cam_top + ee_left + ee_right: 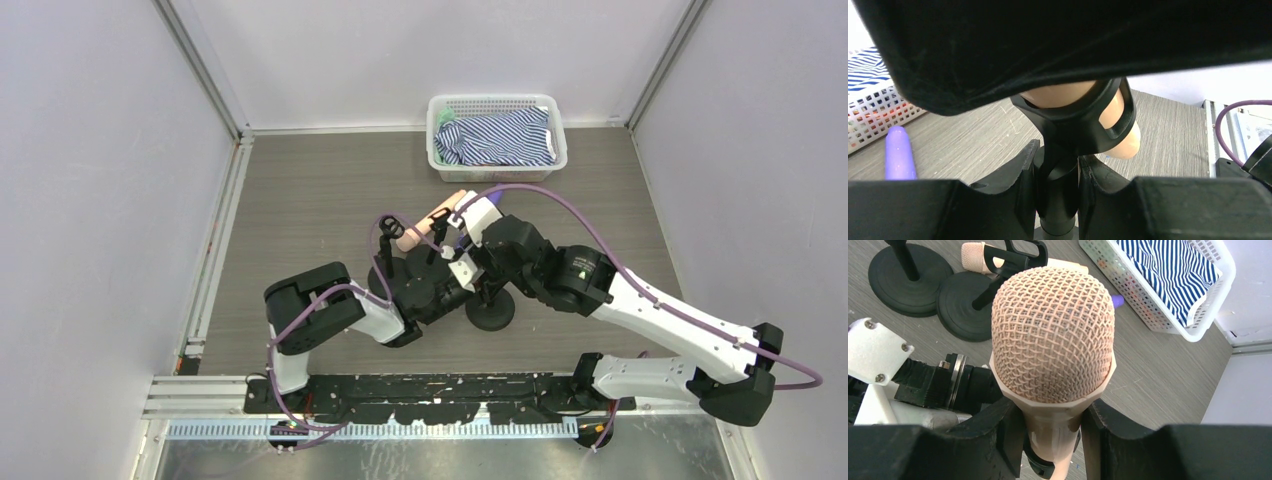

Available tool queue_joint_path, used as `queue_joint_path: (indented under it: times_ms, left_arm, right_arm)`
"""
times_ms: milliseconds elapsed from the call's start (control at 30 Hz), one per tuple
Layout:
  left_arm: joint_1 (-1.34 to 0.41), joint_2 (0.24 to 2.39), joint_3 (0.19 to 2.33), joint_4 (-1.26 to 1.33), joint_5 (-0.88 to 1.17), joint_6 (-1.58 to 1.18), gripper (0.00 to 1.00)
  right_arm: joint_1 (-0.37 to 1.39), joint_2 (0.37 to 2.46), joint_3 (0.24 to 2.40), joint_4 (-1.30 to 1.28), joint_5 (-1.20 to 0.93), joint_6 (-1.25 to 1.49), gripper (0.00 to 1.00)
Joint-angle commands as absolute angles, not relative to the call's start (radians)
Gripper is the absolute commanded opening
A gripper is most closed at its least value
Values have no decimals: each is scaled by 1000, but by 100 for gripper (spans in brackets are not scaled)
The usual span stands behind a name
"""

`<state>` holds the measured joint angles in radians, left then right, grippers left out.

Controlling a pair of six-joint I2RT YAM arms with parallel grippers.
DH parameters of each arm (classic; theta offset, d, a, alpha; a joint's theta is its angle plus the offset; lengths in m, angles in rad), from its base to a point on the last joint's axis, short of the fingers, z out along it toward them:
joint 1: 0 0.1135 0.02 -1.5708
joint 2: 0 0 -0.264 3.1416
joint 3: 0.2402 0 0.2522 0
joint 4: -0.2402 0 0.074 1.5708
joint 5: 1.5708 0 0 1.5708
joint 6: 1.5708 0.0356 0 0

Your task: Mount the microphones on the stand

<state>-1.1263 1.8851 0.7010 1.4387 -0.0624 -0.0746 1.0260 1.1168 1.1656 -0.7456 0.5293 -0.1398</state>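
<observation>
none of three done yet. left end effector (1058,176) is clamped tight on the stand post (1055,215) just under its clip (1083,125). right end effector (1053,435) grips a peach microphone (1052,335) whose handle looks part way into that clip. second peach microphone (975,257) lies on the table by a second stand (965,307) ahead of the right end effector. purple microphone (898,160) lies on the table ahead-left of the left end effector, left to do. basket (500,172) beyond both end effectors holds a striped cloth (500,135).
</observation>
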Motion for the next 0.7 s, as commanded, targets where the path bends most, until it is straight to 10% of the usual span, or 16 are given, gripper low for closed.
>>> queue_joint_path:
  times_ms: [0, 667]
  left_arm:
    - [-1030, 1838, 661, 1433, -373, -13, 0]
    - [-1025, 1830, 647, 1433, -417, -29, 0]
  right_arm:
    - [1019, 1179, 1034, -1295, 453, -128, 1]
    - [1019, 1122, 962, -1321, 396, -101, 1]
